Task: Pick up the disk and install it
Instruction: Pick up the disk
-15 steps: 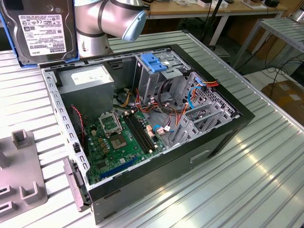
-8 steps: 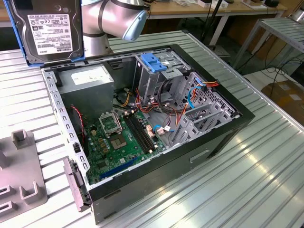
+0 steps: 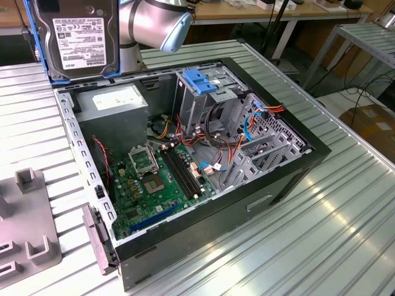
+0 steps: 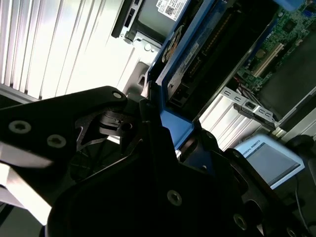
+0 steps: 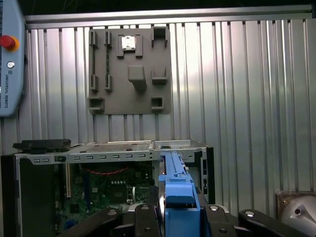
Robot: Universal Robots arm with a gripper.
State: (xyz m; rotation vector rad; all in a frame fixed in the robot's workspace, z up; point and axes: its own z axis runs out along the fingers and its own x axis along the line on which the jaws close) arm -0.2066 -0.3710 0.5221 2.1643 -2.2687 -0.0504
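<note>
One disk [image 3: 77,37] is clamped in the single claw [image 5: 178,215], aloft near one open computer case [image 3: 197,231].

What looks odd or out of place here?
Only the disk: it hangs in the air by the open case, clamped in the gripper, not in a bay. Nothing looks spilled or broken.
</note>
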